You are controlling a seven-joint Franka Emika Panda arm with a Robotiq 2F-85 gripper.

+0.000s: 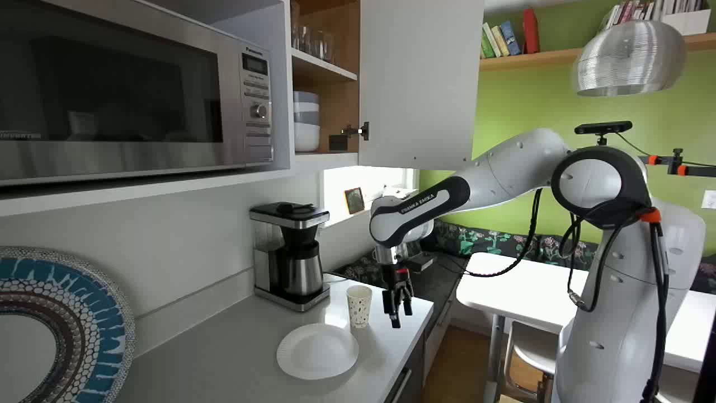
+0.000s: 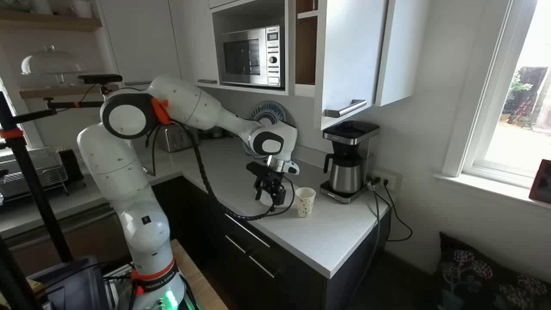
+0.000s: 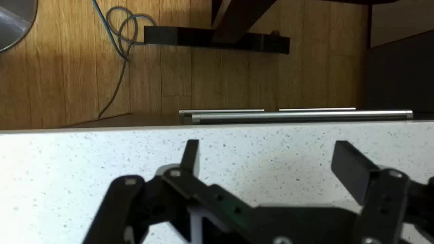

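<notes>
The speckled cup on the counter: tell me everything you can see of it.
The cup looks like paper: off-white, scattered with small dark and tan flecks, without a visible handle or lid. It narrows toward its base and stands upright, mouth up, on the pale counter, near the white plate and the coffee maker. The open gripper does not touch it. Whether anything is inside cannot be seen.

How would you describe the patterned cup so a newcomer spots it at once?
On the light countertop, find the steel-and-black coffee maker. In both exterior views, the patterned cup appears upright between that and the open gripper. Unlike the plain, flat white plate, it is tall, pale and speckled.
</notes>
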